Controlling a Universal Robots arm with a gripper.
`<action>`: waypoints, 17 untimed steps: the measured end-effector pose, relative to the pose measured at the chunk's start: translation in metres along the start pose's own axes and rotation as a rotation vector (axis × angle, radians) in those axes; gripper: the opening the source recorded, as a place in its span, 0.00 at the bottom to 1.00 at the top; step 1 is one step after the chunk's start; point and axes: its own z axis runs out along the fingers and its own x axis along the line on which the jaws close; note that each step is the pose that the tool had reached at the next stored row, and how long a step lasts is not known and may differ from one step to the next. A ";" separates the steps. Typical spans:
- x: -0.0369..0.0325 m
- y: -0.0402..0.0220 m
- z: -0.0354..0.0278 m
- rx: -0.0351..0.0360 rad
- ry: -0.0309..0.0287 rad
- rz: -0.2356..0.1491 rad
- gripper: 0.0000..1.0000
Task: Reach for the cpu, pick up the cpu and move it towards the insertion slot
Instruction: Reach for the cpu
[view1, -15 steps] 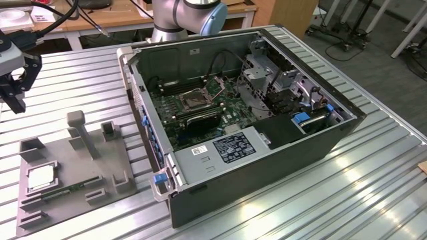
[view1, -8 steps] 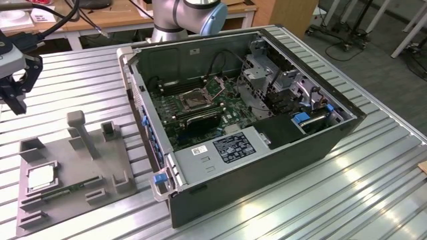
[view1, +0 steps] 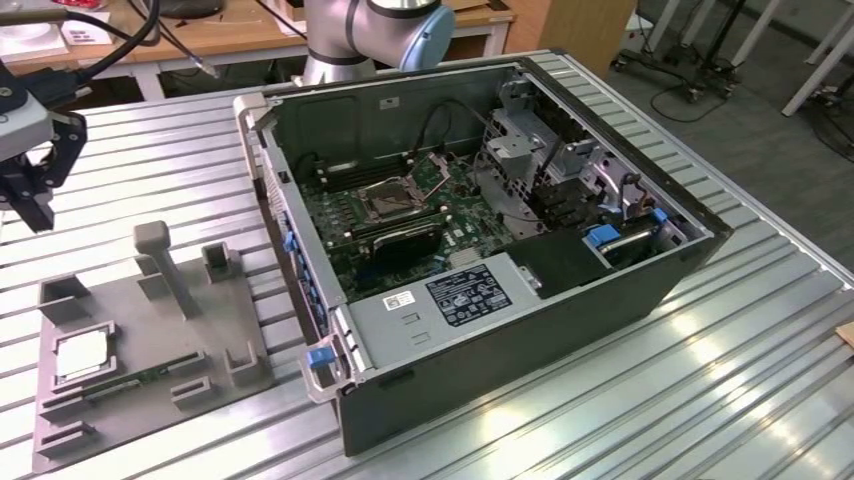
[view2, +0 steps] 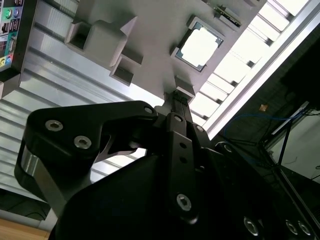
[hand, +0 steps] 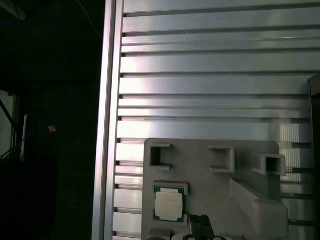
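Black jaws hang in the air at the exterior view's left edge. Their two tips (view1: 32, 212) are closed tight on each other, and they hold nothing. In the second wrist view the tips (view2: 176, 100) point down at a grey holder (view2: 155, 50). In the first wrist view the tips (hand: 196, 226) show as a dark bit close to the cpu (hand: 168, 205) in the picture. The jaws touch nothing.

The cpu (view1: 83, 355) lies flat in a square pocket of the holder (view1: 160, 330), at the middle of its left edge in the exterior view. Its top is silvery white with a thin dark rim. In the second wrist view the cpu (view2: 200, 45) shines bright. A thin green stick (view1: 127, 380) lies in the holder just beside the cpu. A tall grey post (view1: 154, 250) stands up from the holder.

The holder rests on a table (view1: 694, 400) made of long silver metal strips. To the exterior view's right of the holder stands a big black case (view1: 534, 370) with its side open. Inside it is a green board (view1: 447, 235). The slot (view1: 394, 197) sits on that board, a dark square with a shiny silver frame. It is well apart from the cpu, with the case wall between them. The grey arm (view1: 367, 30) rises behind the case.
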 end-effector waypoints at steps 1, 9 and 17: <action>0.0000 -0.0001 0.0003 0.0010 -0.0001 0.000 0.10; 0.0000 -0.0005 0.0018 0.0056 0.0002 0.000 0.10; 0.0002 -0.0026 0.0023 0.0056 0.0001 0.000 0.10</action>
